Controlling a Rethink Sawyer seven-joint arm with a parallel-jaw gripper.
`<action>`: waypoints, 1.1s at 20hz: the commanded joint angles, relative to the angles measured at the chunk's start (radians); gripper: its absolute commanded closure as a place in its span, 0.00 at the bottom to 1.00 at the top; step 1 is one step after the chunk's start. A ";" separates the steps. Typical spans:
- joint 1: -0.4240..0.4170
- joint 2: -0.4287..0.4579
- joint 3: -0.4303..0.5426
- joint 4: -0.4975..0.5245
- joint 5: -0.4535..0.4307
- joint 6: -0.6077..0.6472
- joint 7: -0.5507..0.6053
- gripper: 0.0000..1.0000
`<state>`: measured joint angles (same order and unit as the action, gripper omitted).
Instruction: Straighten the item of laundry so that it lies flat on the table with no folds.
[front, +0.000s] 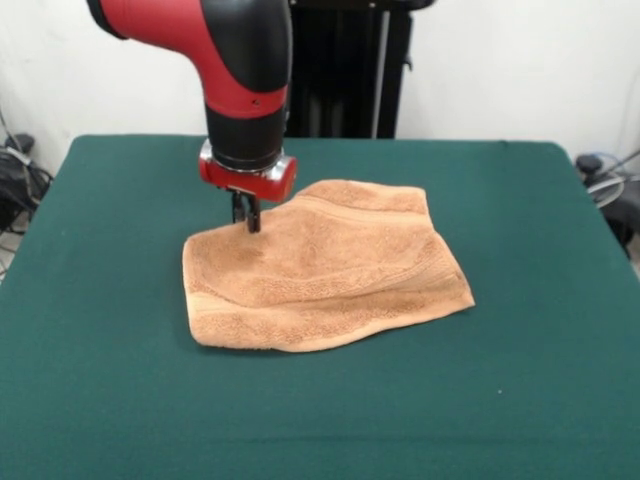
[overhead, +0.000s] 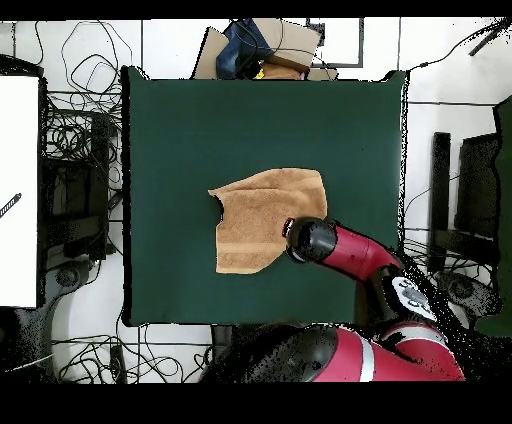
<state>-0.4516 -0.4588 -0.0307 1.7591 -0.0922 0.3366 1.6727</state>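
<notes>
The item of laundry, an orange-tan terry towel, lies rumpled near the middle of the green table, with a fold along its front edge and an uneven outline. My gripper points straight down at the towel's far left edge. Its fingers are close together and pinch the cloth, which rises slightly to meet them. From overhead the towel is an irregular shape on the table, and the arm's wrist covers the towel's right edge and hides the fingers.
Green table surface surrounds the towel on all sides. Off the table, tangled cables lie on the floor, cardboard boxes sit past one edge, and a white panel stands beside another.
</notes>
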 joint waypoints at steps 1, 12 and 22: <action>0.021 -0.058 0.031 -0.050 0.018 -0.004 0.137 1.00; 0.000 -0.085 0.042 -0.034 0.032 0.036 0.133 1.00; 0.031 -0.100 0.017 -0.012 0.041 0.027 0.172 1.00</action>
<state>-0.4464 -0.5251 -0.0309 1.7595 -0.0914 0.3368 1.6727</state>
